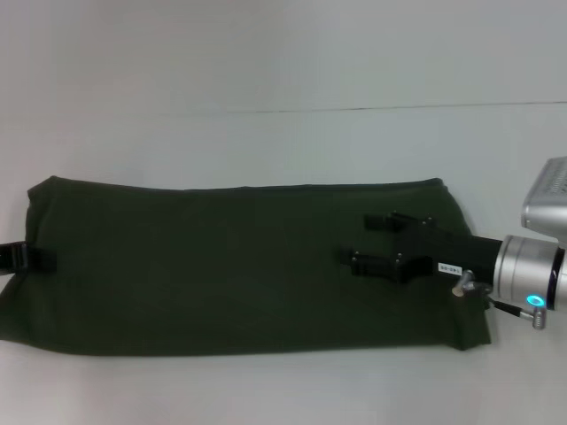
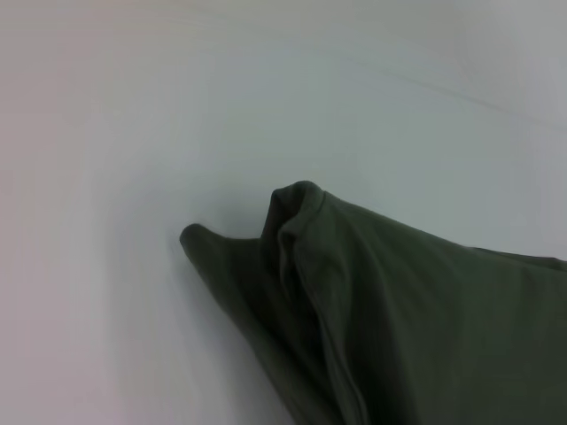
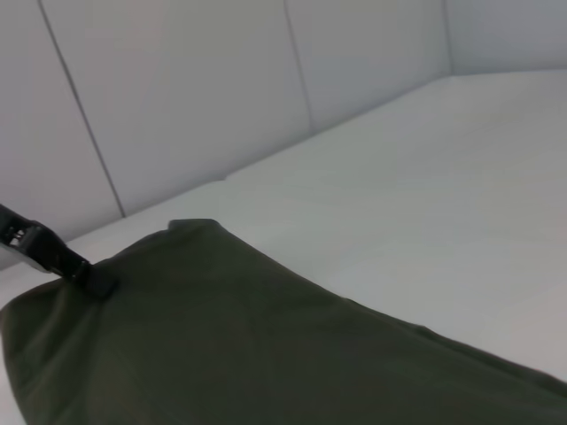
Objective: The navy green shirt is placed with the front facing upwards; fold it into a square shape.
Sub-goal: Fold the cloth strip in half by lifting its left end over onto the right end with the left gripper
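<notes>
The navy green shirt lies on the white table as a long folded band running left to right, with only plain green cloth showing. My right gripper hovers over the band's right part, open, with nothing between its fingers. My left gripper shows only as a black tip at the band's left edge; the right wrist view shows that same left gripper touching the cloth's edge. In the left wrist view a bunched corner of the shirt rests on the table. The shirt also fills the lower part of the right wrist view.
The white table extends beyond the shirt on all sides. A pale panelled wall stands behind the table on the left side.
</notes>
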Controlling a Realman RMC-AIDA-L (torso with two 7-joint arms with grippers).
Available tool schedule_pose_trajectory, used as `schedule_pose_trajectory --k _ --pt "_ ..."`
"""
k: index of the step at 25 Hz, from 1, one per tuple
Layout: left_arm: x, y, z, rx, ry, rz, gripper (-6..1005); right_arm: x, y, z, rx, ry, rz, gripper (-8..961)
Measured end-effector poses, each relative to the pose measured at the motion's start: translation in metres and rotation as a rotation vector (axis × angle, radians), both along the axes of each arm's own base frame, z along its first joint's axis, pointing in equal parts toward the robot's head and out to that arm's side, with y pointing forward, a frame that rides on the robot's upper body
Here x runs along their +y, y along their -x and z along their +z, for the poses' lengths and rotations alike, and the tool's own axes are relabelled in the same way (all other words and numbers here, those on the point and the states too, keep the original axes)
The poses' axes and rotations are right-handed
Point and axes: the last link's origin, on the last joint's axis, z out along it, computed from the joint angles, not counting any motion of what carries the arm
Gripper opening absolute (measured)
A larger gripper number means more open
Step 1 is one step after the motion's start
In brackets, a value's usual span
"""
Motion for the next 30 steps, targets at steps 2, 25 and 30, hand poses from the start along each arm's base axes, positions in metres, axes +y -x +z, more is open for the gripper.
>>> schedule_pose_trajectory --k 2,25,30 --pt "0.0 0.0 0.004 0.015 -0.007 -0.002 71 0.002 0.005 -0.002 0.002 0.006 0.014 868" --pt "-0.001 -0.059 0.011 -0.251 -0.006 -0.201 69 0.009 0.041 -0.05 -0.125 0.092 0.155 868" --pt "-0.002 -0.073 0.008 -0.321 0.006 -0.253 70 0.01 0.046 -0.059 -0.15 0.095 0.169 868"
